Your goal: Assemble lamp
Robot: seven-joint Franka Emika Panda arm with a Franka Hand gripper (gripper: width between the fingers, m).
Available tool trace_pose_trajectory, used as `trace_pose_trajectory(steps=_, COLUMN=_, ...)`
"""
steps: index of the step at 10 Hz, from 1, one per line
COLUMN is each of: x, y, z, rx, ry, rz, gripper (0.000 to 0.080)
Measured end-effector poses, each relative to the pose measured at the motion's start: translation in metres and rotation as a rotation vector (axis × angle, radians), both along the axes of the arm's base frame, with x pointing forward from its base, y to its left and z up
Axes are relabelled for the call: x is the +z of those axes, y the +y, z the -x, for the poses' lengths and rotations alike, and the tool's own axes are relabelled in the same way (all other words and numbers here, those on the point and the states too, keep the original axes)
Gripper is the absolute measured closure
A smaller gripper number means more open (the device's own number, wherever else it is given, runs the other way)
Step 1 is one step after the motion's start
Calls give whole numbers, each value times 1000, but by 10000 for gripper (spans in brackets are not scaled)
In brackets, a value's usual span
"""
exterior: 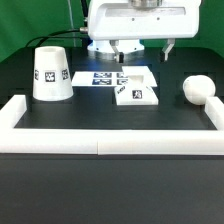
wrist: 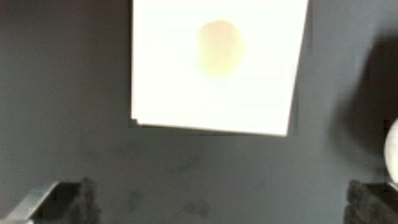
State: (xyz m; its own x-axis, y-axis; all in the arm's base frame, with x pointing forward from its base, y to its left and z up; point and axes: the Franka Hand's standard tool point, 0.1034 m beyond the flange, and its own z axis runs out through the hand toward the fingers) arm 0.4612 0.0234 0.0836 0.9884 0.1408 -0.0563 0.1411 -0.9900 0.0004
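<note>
White base is lying just below the end effector, which is hanging wide and empty; centring over it before lowering is looking wise.

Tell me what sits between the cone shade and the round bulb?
The marker board and the square base lie between shade and bulb, seen in the exterior view.

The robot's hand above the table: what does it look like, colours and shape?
The gripper is a wide, boxy white housing with rounded edges. Two slim light grey fingers stick out beneath it; the wrist view shows their tips dark grey and blocky. I can see a black cable at the left, but no markings on the hand.
</note>
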Motion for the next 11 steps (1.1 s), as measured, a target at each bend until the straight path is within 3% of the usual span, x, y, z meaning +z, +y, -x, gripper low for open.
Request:
trace_pose_trajectory(steps=6, x=-8, y=-3, z=8, rx=8, ry=4, rz=-2, gripper=100)
trace_pose_trajectory(steps=11, x=-31, y=-2, z=23, rx=9, ry=25, rz=-6, gripper=100)
